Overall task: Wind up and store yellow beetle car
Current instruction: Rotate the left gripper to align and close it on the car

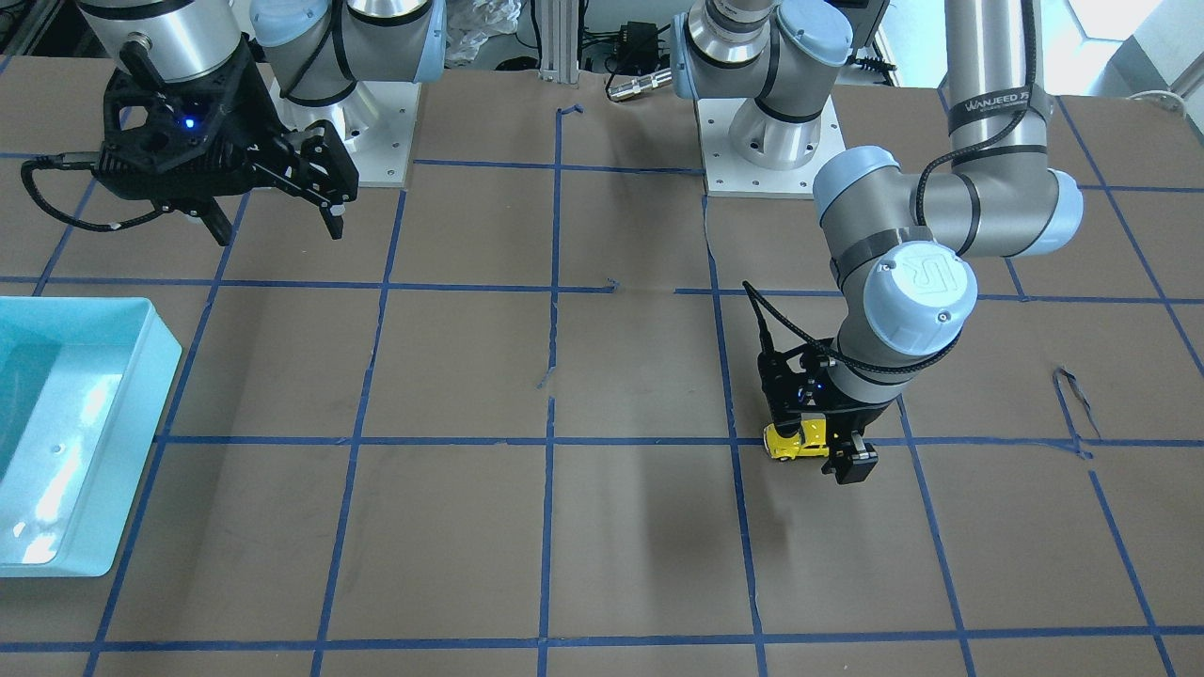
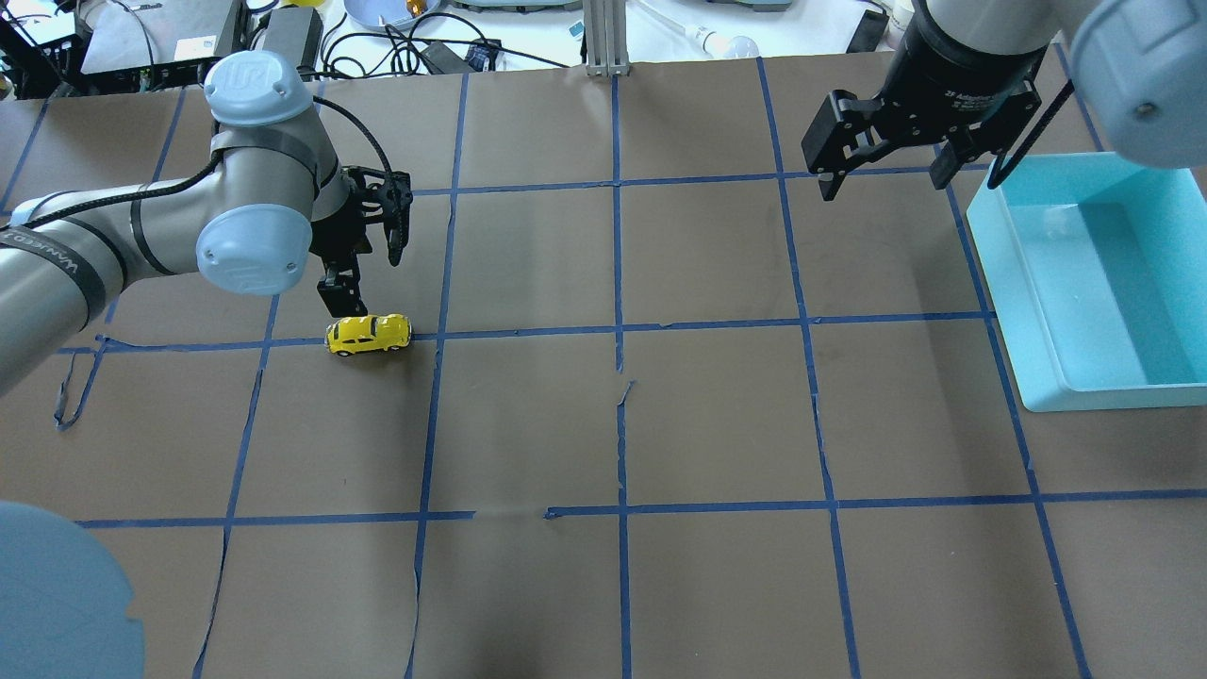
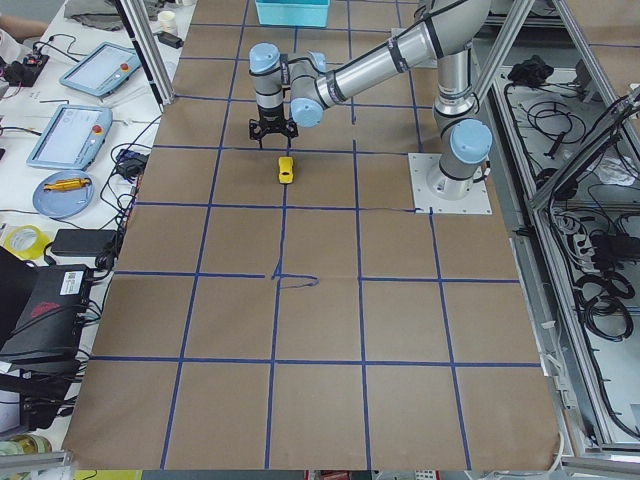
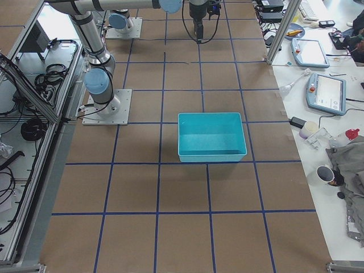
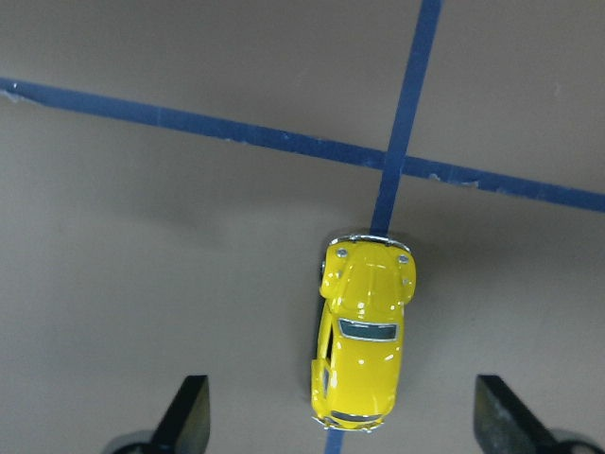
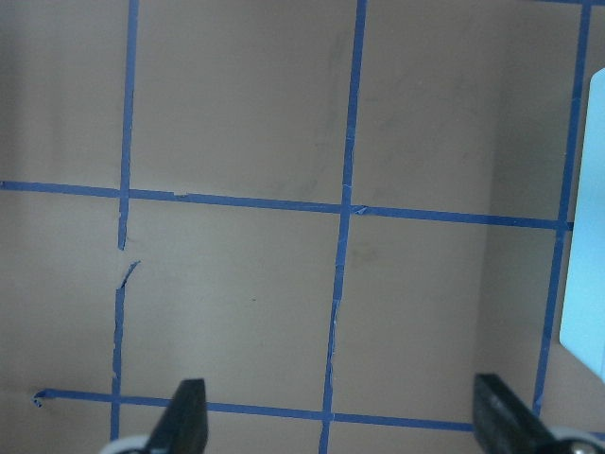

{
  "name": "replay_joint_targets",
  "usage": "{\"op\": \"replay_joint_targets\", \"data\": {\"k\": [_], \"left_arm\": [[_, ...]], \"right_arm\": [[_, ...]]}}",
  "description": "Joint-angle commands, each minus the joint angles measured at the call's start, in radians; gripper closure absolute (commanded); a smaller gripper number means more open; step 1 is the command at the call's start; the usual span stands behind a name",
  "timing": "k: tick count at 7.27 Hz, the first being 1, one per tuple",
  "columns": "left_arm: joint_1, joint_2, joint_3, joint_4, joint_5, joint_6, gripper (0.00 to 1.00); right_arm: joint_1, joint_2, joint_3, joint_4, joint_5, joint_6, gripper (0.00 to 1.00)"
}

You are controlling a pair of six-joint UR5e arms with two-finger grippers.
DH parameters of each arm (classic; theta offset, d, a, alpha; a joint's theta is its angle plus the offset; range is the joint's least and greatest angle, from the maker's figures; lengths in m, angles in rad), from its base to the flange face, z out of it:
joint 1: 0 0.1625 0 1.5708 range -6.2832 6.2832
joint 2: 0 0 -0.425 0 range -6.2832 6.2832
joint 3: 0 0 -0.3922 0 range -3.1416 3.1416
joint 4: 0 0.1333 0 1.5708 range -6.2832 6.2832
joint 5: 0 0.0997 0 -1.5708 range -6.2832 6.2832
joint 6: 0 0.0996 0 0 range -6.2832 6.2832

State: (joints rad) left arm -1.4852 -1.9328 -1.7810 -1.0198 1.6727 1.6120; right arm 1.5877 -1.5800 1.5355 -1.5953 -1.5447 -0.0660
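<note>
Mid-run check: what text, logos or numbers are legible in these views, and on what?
"WANJEED": left arm's black strap.
"UR": left arm's blue joint cap.
"2F Adapt", rest blurred: black collar above the right hand.
Yellow beetle car: no markings visible.
Tablet screens beside the table: too small to read.
</note>
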Motion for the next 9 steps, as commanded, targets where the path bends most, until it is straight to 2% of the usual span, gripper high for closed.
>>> {"op": "replay_joint_targets", "data": {"k": [1, 2, 4, 6, 8, 9], "left_arm": [[0.048, -0.024, -0.078, 0.056, -0.017, 0.13, 0.03], [0.051, -0.031, -0.096, 0.082, -0.019, 0.131, 0.03], [0.049, -0.035, -0.091, 0.083, -0.022, 0.126, 0.14], [0.049, -0.043, -0.098, 0.083, -0.05, 0.123, 0.14], [0.051, -0.048, -0.097, 0.083, -0.057, 0.121, 0.21], [0.052, -0.046, -0.098, 0.083, -0.054, 0.12, 0.32]], "right_arm": [[0.0, 0.0, 0.0, 0.0, 0.0, 0.0, 0.0], [0.0, 0.0, 0.0, 0.0, 0.0, 0.0, 0.0], [0.0, 0.0, 0.0, 0.0, 0.0, 0.0, 0.0], [0.0, 0.0, 0.0, 0.0, 0.0, 0.0, 0.0], [0.0, 0.0, 0.0, 0.0, 0.0, 0.0, 0.0], [0.002, 0.0, 0.0, 0.0, 0.0, 0.0, 0.0]]}}
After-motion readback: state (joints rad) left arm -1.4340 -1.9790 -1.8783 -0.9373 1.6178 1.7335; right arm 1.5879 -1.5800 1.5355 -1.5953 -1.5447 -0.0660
